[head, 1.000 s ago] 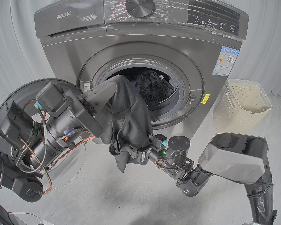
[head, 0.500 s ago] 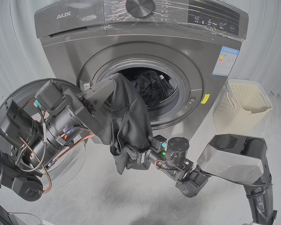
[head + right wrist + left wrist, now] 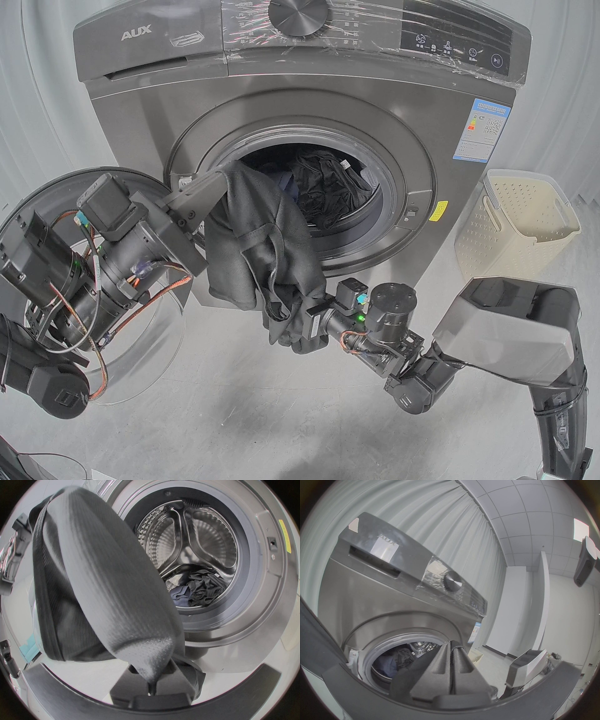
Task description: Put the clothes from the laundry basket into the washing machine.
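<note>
A dark grey garment [image 3: 262,244] hangs in front of the washing machine [image 3: 300,112] between both arms. My left gripper [image 3: 220,181] is shut on its upper edge, level with the left rim of the drum opening [image 3: 312,187]; in the left wrist view the fingers [image 3: 452,658] pinch a dark fold. My right gripper [image 3: 309,322] is shut on the lower hem, below the opening; the cloth [image 3: 103,583] billows up from its fingers [image 3: 153,680]. Dark clothes [image 3: 200,587] lie inside the drum. The cream laundry basket [image 3: 519,225] stands on the floor right of the machine.
The round machine door [image 3: 94,281] stands swung open at the left, behind my left arm. Grey floor spreads below the garment. Pale curtains hang behind the machine on both sides.
My right gripper has closed on the hem, bunching the garment's lower part. My left gripper has drawn back a little to the left, away from the opening, with the upper edge.
</note>
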`<state>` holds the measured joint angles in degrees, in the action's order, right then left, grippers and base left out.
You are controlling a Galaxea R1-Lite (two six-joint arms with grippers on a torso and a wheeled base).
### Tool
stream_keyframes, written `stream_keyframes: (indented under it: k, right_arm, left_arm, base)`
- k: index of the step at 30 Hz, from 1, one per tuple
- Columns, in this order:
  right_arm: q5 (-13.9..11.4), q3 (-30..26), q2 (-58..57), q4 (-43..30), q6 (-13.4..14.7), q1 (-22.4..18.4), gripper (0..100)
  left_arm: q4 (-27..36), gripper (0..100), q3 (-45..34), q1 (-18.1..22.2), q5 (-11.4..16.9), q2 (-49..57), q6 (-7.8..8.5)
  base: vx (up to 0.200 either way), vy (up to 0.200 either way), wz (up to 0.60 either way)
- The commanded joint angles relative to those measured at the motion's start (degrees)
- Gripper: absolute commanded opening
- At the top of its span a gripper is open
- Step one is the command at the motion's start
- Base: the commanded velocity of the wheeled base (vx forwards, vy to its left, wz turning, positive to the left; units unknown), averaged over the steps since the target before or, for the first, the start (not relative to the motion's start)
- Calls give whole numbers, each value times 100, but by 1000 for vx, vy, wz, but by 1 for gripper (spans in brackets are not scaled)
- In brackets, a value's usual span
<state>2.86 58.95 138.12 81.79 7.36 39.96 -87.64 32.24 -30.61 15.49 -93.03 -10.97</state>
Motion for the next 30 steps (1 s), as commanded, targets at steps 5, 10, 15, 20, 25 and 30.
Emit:
stream_keyframes:
  k: [5, 10, 15, 20, 25, 30]
  right_arm:
    - [83, -262, -822, -5, 107, -243, 0]
    - [118, -332, -1288, -40, 125, -226, 0]
    - [127, -455, -1560, -66, 134, -182, 0]
    - [144, -508, -1622, -14, 134, -164, 0]
    - [144, -508, -1683, -14, 134, -155, 0]
    - [135, -446, -1692, -31, 125, -234, 0]
  left_arm:
    - [1, 0, -429, 345, 77, -295, 34]
    - [-69, 0, -746, 389, 85, -638, 95]
    - [-69, 0, -772, 451, 94, -1007, 95]
    - [-78, 0, -930, 459, 68, -1473, 174]
    - [-69, 0, -1010, 530, 77, -1569, 420]
    - [-69, 100, -1036, 574, 112, -1692, 403]
  base:
    - [0, 0, 0]
    - [0, 0, 0]
    - [0, 0, 0]
    - [0, 0, 0]
    - [0, 0, 0]
    - [0, 0, 0]
